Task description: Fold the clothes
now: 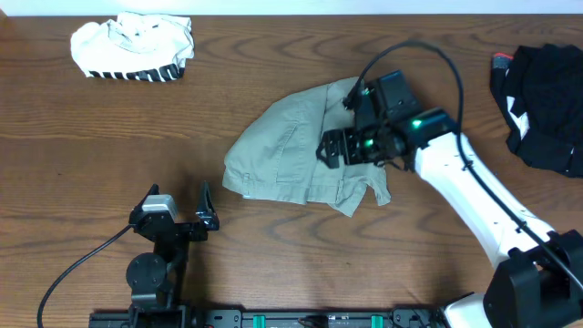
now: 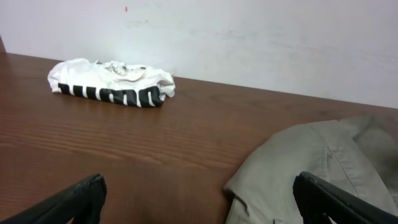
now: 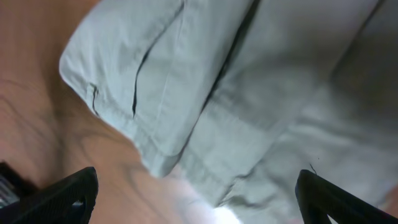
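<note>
A: Overhead: the khaki shorts (image 1: 291, 150) lie mid-table, partly folded. The right gripper (image 1: 330, 148) hovers over them, jaws spread, empty. The black garment (image 1: 547, 91) sits far right, no obstacle.

B: Left wrist: the left gripper (image 2: 202, 199) is open and idle, with the striped garment (image 2: 112, 87) well behind.

A: Right wrist: a seamed edge lies below. I'd pinch its 2 layers squarely.

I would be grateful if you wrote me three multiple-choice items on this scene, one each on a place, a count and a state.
1. Where on the table does the white striped garment lie? A middle; B far left; C near right.
2. How many garments are in view? A one; B five; C three.
3. How is the left gripper? A open, empty; B shut on cloth; C out of view.
Answers: B, the overhead view shows it far left. C, the striped one, the khaki garment and the black garment. A, its jaws stand apart with nothing between them.
</note>
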